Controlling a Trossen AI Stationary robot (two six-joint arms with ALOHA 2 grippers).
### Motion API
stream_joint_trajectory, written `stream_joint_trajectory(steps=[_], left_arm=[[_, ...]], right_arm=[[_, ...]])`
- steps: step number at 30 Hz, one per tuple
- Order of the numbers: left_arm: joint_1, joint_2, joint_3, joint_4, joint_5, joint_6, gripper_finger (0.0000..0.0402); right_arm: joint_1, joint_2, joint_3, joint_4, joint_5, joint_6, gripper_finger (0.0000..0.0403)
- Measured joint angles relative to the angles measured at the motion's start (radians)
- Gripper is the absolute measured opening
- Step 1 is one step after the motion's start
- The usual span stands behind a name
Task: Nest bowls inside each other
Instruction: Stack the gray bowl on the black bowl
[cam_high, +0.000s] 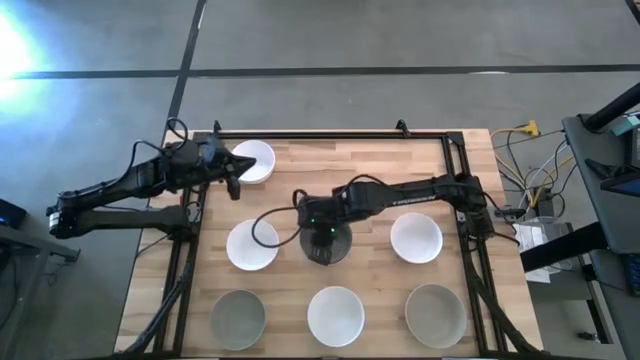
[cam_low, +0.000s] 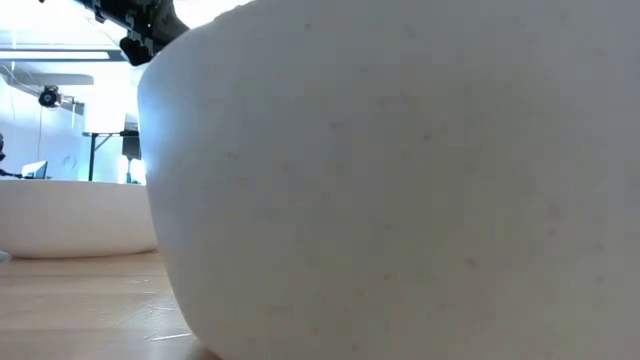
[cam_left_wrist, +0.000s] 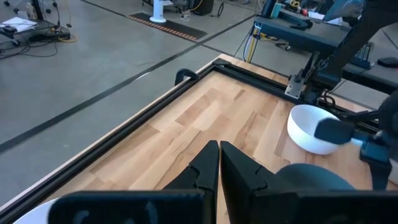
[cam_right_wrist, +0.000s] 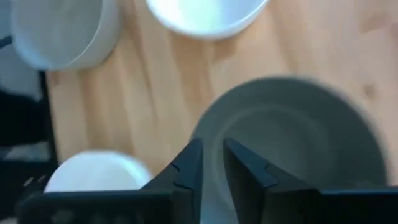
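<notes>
The right tool (cam_high: 322, 236) is hanging over the middle of the desk (cam_high: 330, 165), directly above the dark grey bowl (cam_high: 326, 243). In the right wrist view its fingers (cam_right_wrist: 186, 168) are standing slightly apart over the bowl's hollow, holding nothing, with the bowl's rim curving around them.

The left tool (cam_high: 233, 182) is sitting at the desk's far left corner, its tips just beside the white bowl (cam_high: 252, 161) there; its fingers (cam_left_wrist: 208, 165) are pressed together and empty.

The other bowls are lying apart from each other. A second white bowl (cam_high: 252, 245) is sitting just left of the dark one, and a third white bowl (cam_high: 416, 238) is lying to its right. Along the near edge, a grey-green bowl (cam_high: 238, 318), a fourth white bowl (cam_high: 335, 314) and a second grey-green bowl (cam_high: 435, 314) are standing in a row. In the low view, that fourth white bowl is filling nearly the whole picture.
</notes>
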Motion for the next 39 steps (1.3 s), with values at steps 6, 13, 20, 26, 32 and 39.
stream_joint_trajectory(steps=[6, 13, 20, 26, 32, 39], left_arm=[[0.0, -0.018, 0.0, -0.003, 0.0, 0.0, 0.0], [0.0, -0.021, 0.0, -0.004, 0.0, 0.0, 0.0], [0.0, -0.021, 0.0, -0.004, -0.001, 0.0, 0.0], [0.0, -0.019, 0.0, -0.003, -0.001, 0.0, 0.0], [0.0, -0.02, 0.0, -0.003, -0.001, 0.0, 0.0], [0.0, -0.014, 0.0, -0.001, -0.001, -0.005, 0.0]], right_arm=[[0.007, 0.001, -0.064, 0.016, -0.155, -0.035, 0.001], [0.009, 0.002, -0.131, 0.055, -0.2, -0.046, 0.0009], [0.011, 0.002, -0.187, 0.106, -0.249, -0.032, 0.0009], [0.011, 0.009, -0.202, 0.107, -0.243, -0.028, 0.0009], [0.009, 0.007, -0.204, 0.111, -0.234, -0.027, 0.0009], [0.006, 0.011, -0.214, 0.103, -0.208, -0.022, 0.0009]])
